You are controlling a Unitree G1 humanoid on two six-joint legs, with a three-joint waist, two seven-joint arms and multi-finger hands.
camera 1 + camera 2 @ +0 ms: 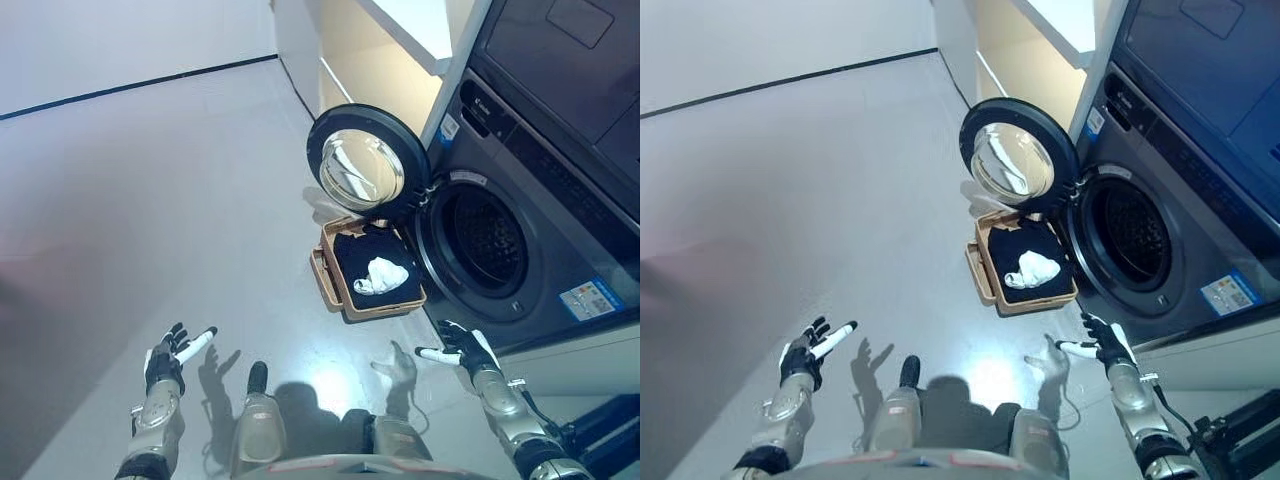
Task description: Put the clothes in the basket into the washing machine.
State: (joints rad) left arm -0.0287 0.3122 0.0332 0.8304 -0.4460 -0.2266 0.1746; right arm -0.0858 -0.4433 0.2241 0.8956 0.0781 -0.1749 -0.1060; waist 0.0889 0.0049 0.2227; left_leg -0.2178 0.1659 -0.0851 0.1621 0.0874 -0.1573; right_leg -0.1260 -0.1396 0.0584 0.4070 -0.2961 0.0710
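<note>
A tan basket (333, 279) stands on the floor in front of the washing machine (560, 220). Inside it lie a dark cloth (360, 250) and a white cloth (381, 275). The machine's round door (366, 165) is swung open to the left, and the drum opening (484, 243) looks dark. My left hand (172, 357) is raised at the lower left, fingers relaxed, holding nothing. My right hand (462, 347) hovers at the lower right, below the drum and right of the basket, also open and holding nothing. Both hands are well apart from the basket.
A cream cabinet (385, 70) stands beyond the machine. A dark appliance front (590, 60) sits above the washer. Grey floor (150, 200) stretches to the left, ending at a white wall with a dark baseboard line (130, 85).
</note>
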